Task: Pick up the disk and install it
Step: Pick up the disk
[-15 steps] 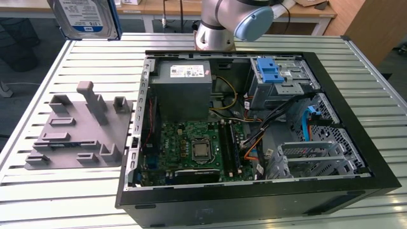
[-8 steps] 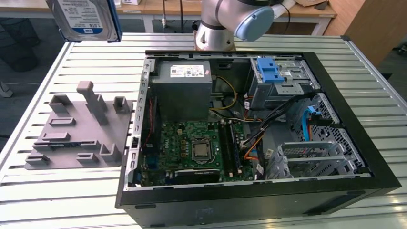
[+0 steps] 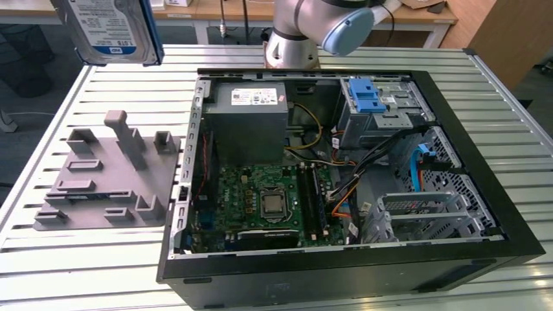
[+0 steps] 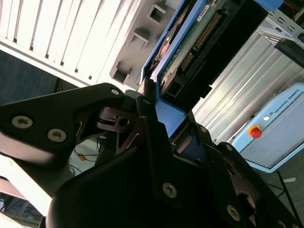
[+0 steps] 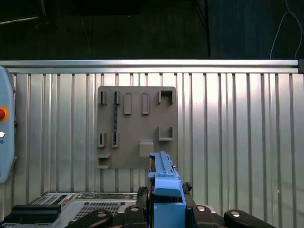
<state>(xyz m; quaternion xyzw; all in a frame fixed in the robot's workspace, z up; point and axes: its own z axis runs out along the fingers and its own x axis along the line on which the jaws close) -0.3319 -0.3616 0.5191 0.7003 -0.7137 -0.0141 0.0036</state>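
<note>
Between the jaws: the disk (image 4: pixel 187 50), clamped edge-on by its blue bracket in the gripper (image 4: pixel 164 111); held high over the slatted table (image 3: pixel 69 259), near the grey holder plate (image 5: pixel 137 126); pickup judged done; installation outstanding, open computer case (image 3: pixel 346 285) well apart.

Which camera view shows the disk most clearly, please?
The exterior view: the disk turns its broad labelled face to it, at the view's upper left. The second wrist view shows its circuit-board side, clamped in the pincer. The first wrist view sees it edge-on.
</note>
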